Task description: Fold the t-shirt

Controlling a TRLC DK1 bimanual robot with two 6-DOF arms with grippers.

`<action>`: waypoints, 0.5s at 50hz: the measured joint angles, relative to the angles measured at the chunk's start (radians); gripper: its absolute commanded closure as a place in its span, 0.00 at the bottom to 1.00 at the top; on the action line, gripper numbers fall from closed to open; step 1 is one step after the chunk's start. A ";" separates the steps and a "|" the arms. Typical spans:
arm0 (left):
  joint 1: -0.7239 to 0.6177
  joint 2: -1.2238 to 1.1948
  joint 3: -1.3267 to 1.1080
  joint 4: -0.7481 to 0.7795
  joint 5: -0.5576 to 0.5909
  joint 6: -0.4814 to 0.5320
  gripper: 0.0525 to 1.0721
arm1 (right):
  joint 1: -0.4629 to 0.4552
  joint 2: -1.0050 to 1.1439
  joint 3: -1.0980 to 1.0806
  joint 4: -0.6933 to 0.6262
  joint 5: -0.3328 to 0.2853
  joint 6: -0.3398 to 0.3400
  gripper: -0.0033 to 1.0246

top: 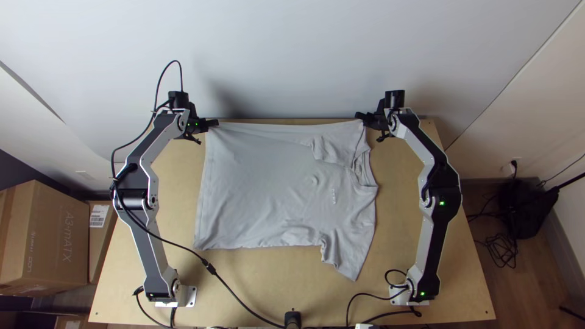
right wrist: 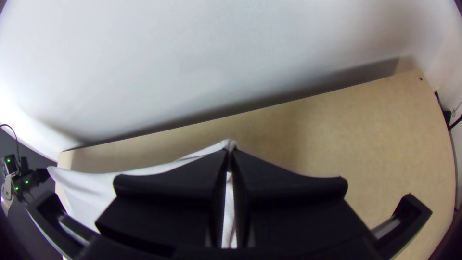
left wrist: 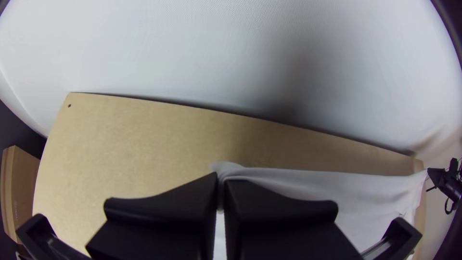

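Tee [top: 256, 189] spread mid-table, collar [top: 356, 173] at 3 o'clock. Your L gripper [top: 213, 123] pinches its 11 o'clock corner, R gripper [top: 360, 116] its 1 (thin bite, prob.); uneven pull could slip cloth, skew fold.

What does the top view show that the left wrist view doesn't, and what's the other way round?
Top view: the neck opening, the left arm's base, the right arm's base and the cables on the floor.

Left wrist view: the tuft of cloth poking out past the left gripper, and the dark dot at the far left corner of the table.

Both: the t-shirt, both grippers, the table, the white wall and a cardboard box.
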 measured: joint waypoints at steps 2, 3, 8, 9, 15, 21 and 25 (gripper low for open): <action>0.000 0.001 0.006 -0.012 0.000 -0.001 0.98 | -0.001 0.002 0.010 -0.014 0.000 0.002 0.97; 0.000 0.001 0.008 -0.018 0.000 -0.003 0.98 | -0.001 0.002 0.013 -0.021 0.000 0.002 0.97; 0.001 0.001 0.018 -0.056 0.007 -0.008 0.98 | -0.002 0.002 0.026 -0.052 0.000 0.002 0.97; 0.002 0.001 0.018 -0.063 0.007 -0.009 0.98 | -0.002 0.002 0.027 -0.058 0.000 0.002 0.97; 0.006 -0.014 -0.004 -0.078 0.023 -0.019 0.98 | -0.005 -0.006 0.027 -0.109 0.000 0.002 0.97; 0.009 -0.076 -0.089 -0.059 0.030 -0.023 0.98 | -0.005 -0.045 0.006 -0.123 0.000 0.002 0.97; 0.009 -0.133 -0.164 -0.023 0.033 -0.023 0.98 | -0.005 -0.092 -0.028 -0.126 0.000 0.002 0.97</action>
